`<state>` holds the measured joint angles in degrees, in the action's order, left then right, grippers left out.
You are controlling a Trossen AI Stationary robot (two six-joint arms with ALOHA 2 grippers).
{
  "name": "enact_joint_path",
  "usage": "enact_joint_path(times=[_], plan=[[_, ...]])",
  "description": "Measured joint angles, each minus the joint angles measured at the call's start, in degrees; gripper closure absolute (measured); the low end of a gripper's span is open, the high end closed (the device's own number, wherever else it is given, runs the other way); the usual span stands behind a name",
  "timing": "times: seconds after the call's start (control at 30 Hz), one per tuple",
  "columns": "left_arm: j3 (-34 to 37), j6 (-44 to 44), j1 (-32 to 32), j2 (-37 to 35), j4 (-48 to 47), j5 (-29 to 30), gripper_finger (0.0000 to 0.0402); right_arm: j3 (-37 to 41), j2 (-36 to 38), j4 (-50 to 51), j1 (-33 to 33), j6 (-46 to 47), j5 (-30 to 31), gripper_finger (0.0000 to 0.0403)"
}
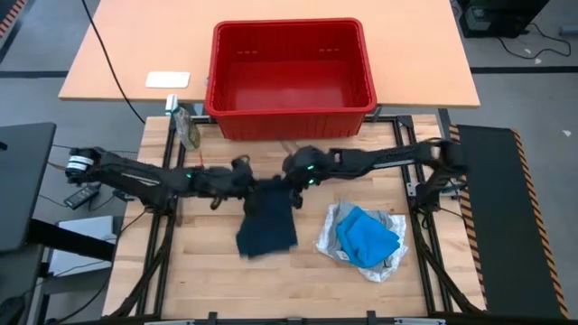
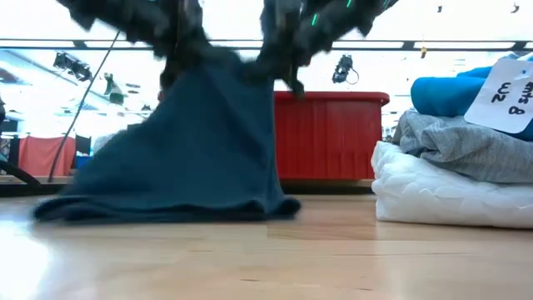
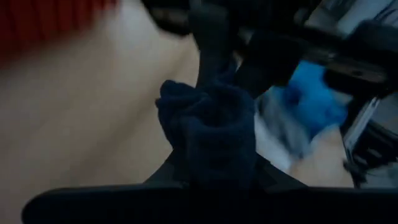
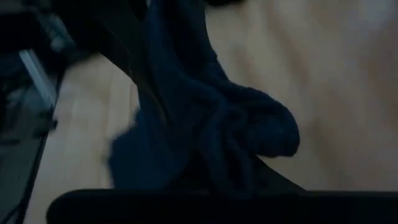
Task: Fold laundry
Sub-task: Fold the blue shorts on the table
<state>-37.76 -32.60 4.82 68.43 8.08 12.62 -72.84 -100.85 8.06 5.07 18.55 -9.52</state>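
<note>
I have both claws on the dark navy garment [image 1: 267,224], which hangs in front of the red basket [image 1: 291,77] on the side nearer the camera, its lower hem dragging on the wooden table [image 1: 217,280]. The left gripper [image 1: 242,181] is pinched tight on one upper corner and the right gripper [image 1: 291,183] is clamped on the other — in each wrist view a bunch of navy cloth sits squeezed between the dark fingers. From table height the cloth spreads downward like a tent, its bottom edge resting on the wood. Further from the basket and toward the right arm's side lies a stack: the white lacy garment [image 1: 332,242] underneath, the grey garment [image 1: 390,222] on that, the bright blue garment [image 1: 366,236] on top, each looking folded. So I judge three of four pieces done, the navy one being the last. It is lifted but not yet folded — I would still have to lay it flat, double it over, and set it on the pile.
</note>
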Motion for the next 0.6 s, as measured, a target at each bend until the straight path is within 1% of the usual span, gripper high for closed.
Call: enact_joint_path(times=[0.07,0.13,0.23,0.33,0.4,0.47,0.53,0.6], plan=[[-3.7,7.1,0.3,-3.0,-2.1,3.2,0.0347,0.0,4.7,-0.5,-0.2,-2.1,4.2,0.0377],[-8.7,12.9,0.4,-5.1,-4.6,5.9,0.0347,-0.3,9.2,-1.8,-0.1,-3.9,7.0,0.0377],[-17.8,21.2,0.4,-4.6,-9.8,6.2,0.0343,-0.5,14.6,-2.8,-0.2,-6.9,9.3,0.0377],[-25.4,25.6,0.5,-1.5,-17.0,6.2,0.0336,-0.5,16.7,-2.1,-0.3,-7.7,9.2,0.0377],[-28.1,25.8,0.9,0.9,-20.9,6.2,0.0335,-0.4,16.3,0.0,-1.1,-6.7,9.6,0.0377],[-28.6,23.0,1.7,3.4,-24.1,6.0,0.0334,-0.4,14.3,3.1,-2.8,-4.7,10.0,0.0377],[-26.9,17.3,3.4,6.7,-26.7,5.7,0.0333,-0.3,10.6,6.6,-5.2,-1.3,9.7,0.0377],[-23.9,10.2,5.9,10.1,-26.9,5.1,0.0332,-0.1,5.9,8.8,-7.9,3.6,7.6,0.0377]])
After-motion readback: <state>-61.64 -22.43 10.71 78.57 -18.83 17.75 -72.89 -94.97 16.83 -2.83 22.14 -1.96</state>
